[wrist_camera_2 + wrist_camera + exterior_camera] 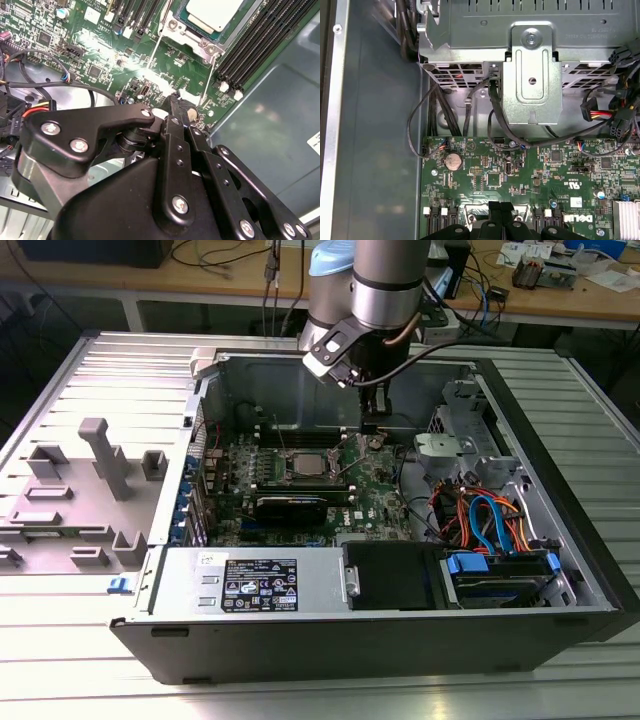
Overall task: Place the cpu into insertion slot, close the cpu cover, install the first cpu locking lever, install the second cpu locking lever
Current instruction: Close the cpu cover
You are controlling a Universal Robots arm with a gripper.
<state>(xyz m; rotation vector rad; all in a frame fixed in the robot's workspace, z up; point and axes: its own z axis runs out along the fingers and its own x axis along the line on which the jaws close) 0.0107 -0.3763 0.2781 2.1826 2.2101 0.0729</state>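
Jaws of the gripper [176, 102] look pinched together in the second wrist view, with nothing visible between them, and they hang low over the green circuit board [100, 45]. Ahead of the jaws, past their tips, the cpu [212, 11] lies seated in the insertion slot [172, 25], and the cpu cover [196, 36] does not appear closed over it, the chip's edges still bare. Two thin silvery rods run from the socket back toward the jaws: one locking lever [206, 80] ends just beside the fingertips, whether touching I cannot tell, and the other locking lever [153, 54] stands a little off to the side. Both seem unlatched, and only placing looks done, so closing the cpu cover is probably the step in hand. Latching the first lever after that would call for pressing the rod down and tucking its end under the catch without slipping off so narrow a wire.
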